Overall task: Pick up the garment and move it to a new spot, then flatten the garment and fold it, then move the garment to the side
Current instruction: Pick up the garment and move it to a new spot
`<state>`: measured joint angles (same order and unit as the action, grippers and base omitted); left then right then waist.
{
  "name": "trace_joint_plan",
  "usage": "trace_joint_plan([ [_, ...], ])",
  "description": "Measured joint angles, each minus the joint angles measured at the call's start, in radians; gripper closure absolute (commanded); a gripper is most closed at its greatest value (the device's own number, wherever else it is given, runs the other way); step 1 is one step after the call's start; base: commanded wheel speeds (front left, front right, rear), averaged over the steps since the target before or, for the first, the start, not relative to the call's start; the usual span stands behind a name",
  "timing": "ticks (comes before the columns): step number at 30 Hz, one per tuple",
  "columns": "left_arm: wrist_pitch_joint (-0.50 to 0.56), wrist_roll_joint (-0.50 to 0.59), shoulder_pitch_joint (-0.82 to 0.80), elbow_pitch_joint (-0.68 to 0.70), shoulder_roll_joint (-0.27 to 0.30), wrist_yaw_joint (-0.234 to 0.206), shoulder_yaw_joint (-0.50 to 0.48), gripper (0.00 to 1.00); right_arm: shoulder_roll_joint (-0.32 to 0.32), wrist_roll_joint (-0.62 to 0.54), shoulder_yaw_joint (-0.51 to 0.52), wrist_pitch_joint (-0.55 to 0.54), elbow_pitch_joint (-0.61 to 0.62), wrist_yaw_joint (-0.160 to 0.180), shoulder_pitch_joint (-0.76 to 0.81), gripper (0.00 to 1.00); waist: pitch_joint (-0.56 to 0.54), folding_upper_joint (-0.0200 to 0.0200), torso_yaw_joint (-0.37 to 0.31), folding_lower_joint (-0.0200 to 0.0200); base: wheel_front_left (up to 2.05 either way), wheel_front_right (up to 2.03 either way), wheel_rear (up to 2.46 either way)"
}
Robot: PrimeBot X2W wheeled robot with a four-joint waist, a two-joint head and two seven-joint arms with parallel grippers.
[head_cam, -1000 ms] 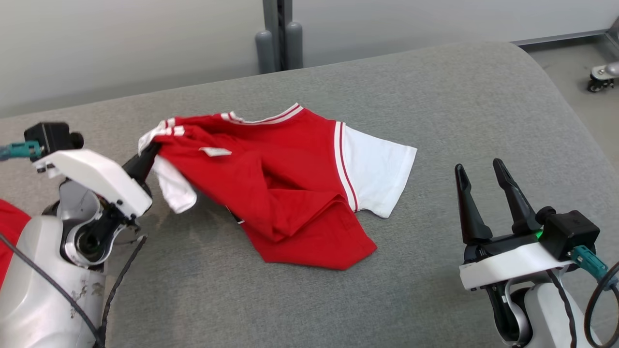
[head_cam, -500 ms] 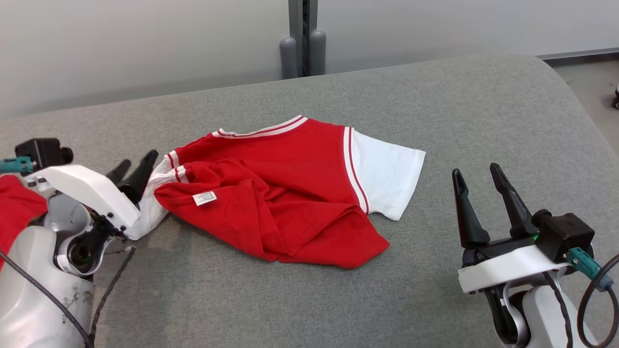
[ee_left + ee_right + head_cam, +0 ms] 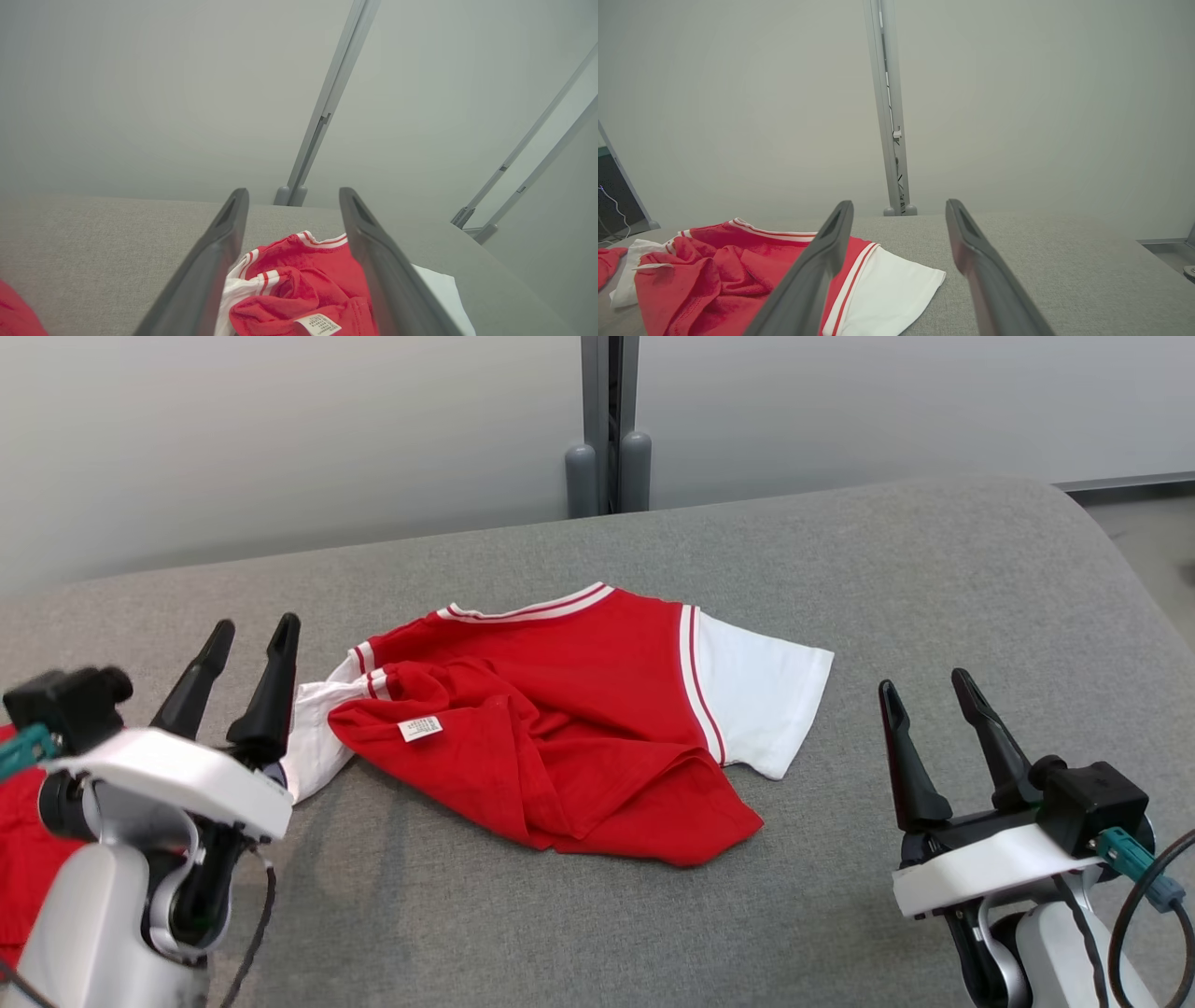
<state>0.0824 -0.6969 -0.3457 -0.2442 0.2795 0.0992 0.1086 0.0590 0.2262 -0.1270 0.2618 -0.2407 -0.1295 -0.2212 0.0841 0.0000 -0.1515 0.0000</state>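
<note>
Head view: the garment (image 3: 569,709) lies crumpled about the middle of the grey counter (image 3: 840,551), its red body folded over itself; one white sleeve lies flat toward the right edge, the other is tucked under the bunch just beside the left hand (image 3: 257,623); that hand stands spread wide and grips nothing; the right hand (image 3: 922,681), near the near right corner, is equally wide and empty, apart from the cloth.

Left wrist view: beyond the spread fingers lie heaped red folds and a care label (image 3: 317,324); a pinch there would probably catch several layers, so the flattening would fail.

Right wrist view: the flat sleeve (image 3: 887,284) lies ahead; pulling it alone may drag the whole garment rather than spread it; a second red cloth (image 3: 607,261) at the left edge could get snagged.
</note>
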Motion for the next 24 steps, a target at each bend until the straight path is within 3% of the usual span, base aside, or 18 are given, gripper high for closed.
trace_joint_plan([
  [10,-0.265,0.119,0.223,0.142,-0.050,-0.094,-0.016,0.00,0.015,0.004,-0.001,0.000,0.005,0.000,0.028,0.00,-0.030,0.0000,0.011,0.0000,0.00,0.00,0.00],
  [15,-0.323,0.185,0.296,0.147,-0.076,-0.129,-0.011,0.00,0.016,0.009,0.002,0.000,0.007,0.000,0.047,0.00,-0.033,0.0000,0.021,0.0000,0.00,0.00,0.00],
  [24,-0.342,0.281,0.334,0.154,-0.130,-0.111,-0.036,0.00,0.020,0.013,0.015,0.000,0.009,0.000,0.077,0.00,-0.032,0.0000,0.040,0.0000,0.00,0.00,0.00],
])
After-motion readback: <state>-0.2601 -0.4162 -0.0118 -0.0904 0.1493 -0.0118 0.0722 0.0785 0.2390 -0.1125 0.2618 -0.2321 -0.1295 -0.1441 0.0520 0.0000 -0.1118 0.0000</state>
